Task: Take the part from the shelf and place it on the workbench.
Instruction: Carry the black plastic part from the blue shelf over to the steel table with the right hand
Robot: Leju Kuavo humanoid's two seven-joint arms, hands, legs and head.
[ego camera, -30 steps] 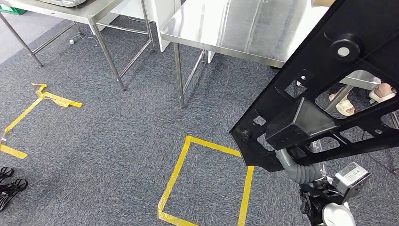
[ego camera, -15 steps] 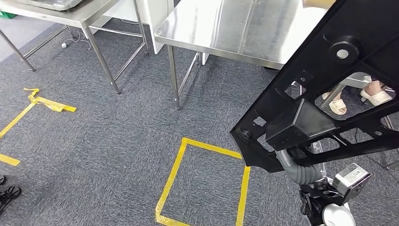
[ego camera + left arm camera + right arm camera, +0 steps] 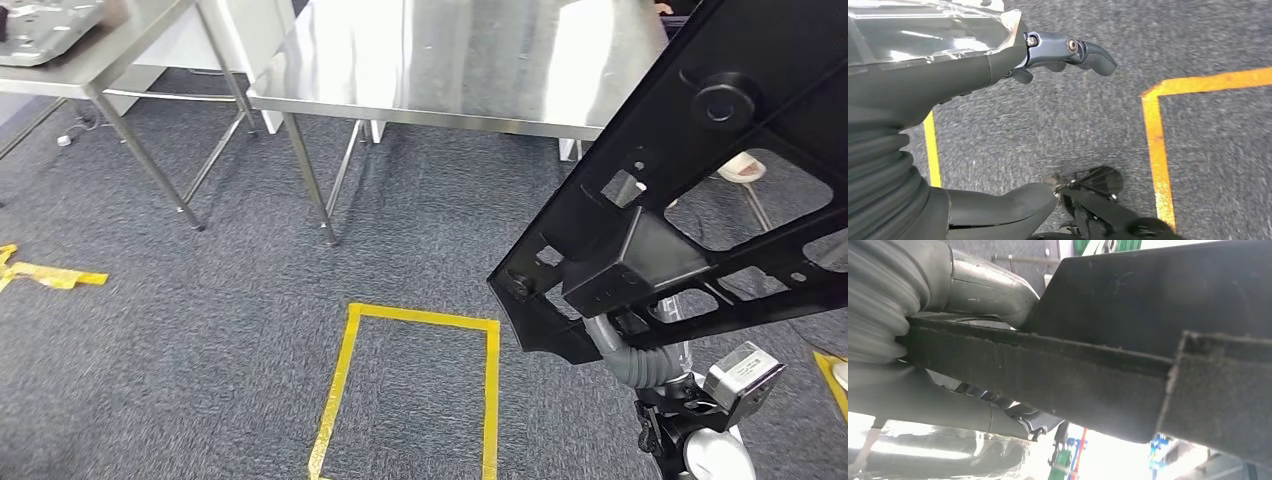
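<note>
**Q:** Across the grey carpet, going from left to right, what is there?

**A:** A steel side table (image 3: 95, 55) at far left, then the workbench (image 3: 450, 70) with a bare steel top, a yellow tape square (image 3: 415, 385) on the floor before it, and at right the part (image 3: 700, 200), a big black openwork frame held tilted in the air, well short of the bench.

**Q:** Who holds it?

**A:** The right hand (image 3: 973, 295), seen in the right wrist view pressed against the frame's dark edge. Its fingers are hidden behind the panel, so the exact grip cannot be told, but the part is plainly carried by it. The left hand (image 3: 1068, 50) hangs over the carpet holding nothing, its fingers loosely curled and apart.

**Q:** How should the part handle?

**A:** It looks like stiff moulded plastic, broad but probably light for its size, with ribs and cut-outs. Held low on one side, it will likely lever on the wrist. The ribbed rails by the central box seem the safest purchase, and its long overhang could catch the bench edge.
</note>
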